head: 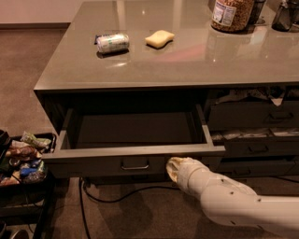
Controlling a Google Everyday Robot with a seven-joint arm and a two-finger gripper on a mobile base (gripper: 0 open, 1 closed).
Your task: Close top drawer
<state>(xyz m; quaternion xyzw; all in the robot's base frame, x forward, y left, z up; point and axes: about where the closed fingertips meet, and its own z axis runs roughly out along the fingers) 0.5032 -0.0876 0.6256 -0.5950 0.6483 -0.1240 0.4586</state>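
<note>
The top drawer (107,163) is a wide dark grey drawer under the desk top, pulled partly out, with its empty inside showing. A small metal loop handle (135,165) sits at the middle of its flat front. My gripper (174,169) is at the end of the white arm coming in from the lower right. It rests against the drawer front, to the right of the handle. Nothing shows between the gripper and the front.
On the grey desk top (187,60) lie a crushed can (112,43) and a yellow sponge (159,38), with a jar (231,14) at the back. Narrower drawers (254,116) stack at the right. A black tray of snacks (21,156) stands at the left, and a cable (117,198) runs on the floor.
</note>
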